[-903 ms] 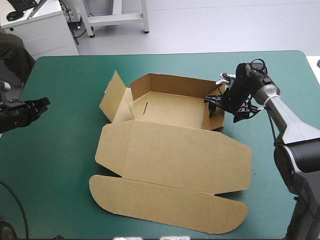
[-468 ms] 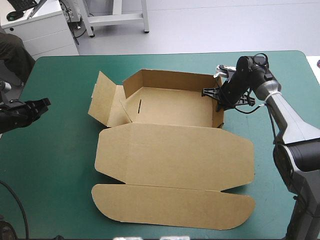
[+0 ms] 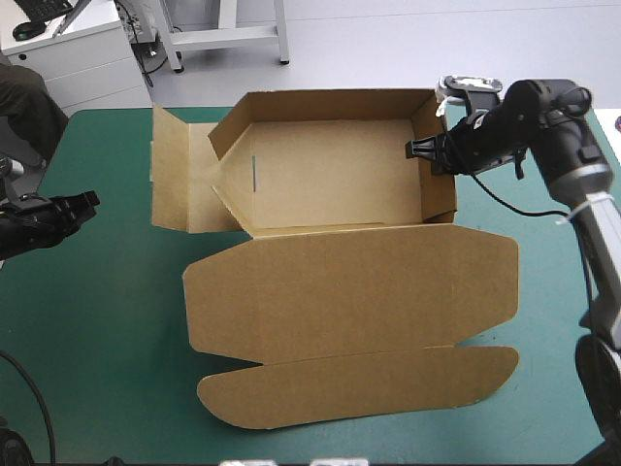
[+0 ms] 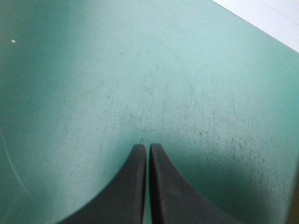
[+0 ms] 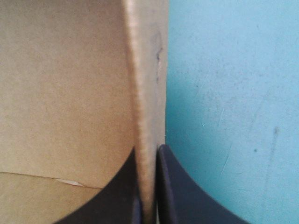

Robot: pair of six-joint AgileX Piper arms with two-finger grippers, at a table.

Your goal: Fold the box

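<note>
The right gripper holds the box up over the middle of the teal-green cover point(image 3: 97, 320). The open tray is raised off the table toward the far edge, and the lid point(image 3: 349, 291) slopes down toward the near one in 2 panels. The tray's back wall and right wall point(image 3: 441, 194) stand up, while the left flap point(image 3: 175, 180) lies splayed outward, not yet tucked.

The step in hand looks like lifting the box by that right wall. It goes well if the wall stays firmly gripped and the whole box rises with it. Whether it is already locked in place I cannot tell from above.

The right gripper point(image 5: 148, 156) is all but closed, pinching the wall's top edge between its black fingers. The left gripper point(image 4: 148, 149), closed and empty, hangs over bare cover near the table's left edge, well apart from the box.
</note>
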